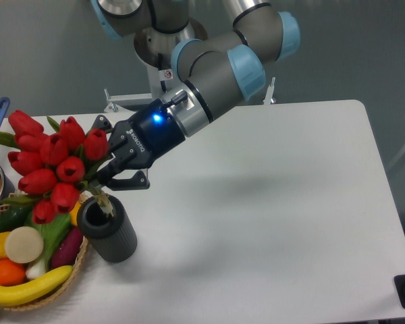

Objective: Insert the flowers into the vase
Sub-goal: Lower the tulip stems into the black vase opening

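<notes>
One claw [106,170] clamps the flowers [54,162] by their stems, whose tips just enter the mouth of the vase [108,231] on the counter [270,223], so lowering and release seemingly remain.

A single fixed camera looks down at the table [277,202] from above its near edge; it faces the arm's base beyond the far edge. It stands moderately near; the table nearly fills the view.
</notes>
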Robot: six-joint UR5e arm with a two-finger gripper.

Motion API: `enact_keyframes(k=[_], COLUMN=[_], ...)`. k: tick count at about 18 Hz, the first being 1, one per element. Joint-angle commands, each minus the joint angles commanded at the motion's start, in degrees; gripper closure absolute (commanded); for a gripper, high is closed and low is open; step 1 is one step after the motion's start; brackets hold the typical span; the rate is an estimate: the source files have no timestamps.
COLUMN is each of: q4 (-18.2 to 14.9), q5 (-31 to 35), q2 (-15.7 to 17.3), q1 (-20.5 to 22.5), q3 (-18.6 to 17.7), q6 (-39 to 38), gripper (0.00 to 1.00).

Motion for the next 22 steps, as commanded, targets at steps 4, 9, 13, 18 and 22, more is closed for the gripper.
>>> enact_keyframes(k=[4, 9, 13, 18, 22], q4=[0.1, 0.0, 0.0, 0.0, 0.0], q5=[0.0, -0.1, 0.0, 0.2, 0.3], q2=[-0.7, -2.0, -3.0, -3.5, -3.5], q1=[-1.0, -1.5, -1.4, -1.1, -1.1], q3=[0.0, -0.1, -0.7, -4.4, -7.0], q6=[0.0, 1.5, 1.9, 7.5, 10.5], gripper=[0.97, 0.95, 0.92, 0.88, 0.85])
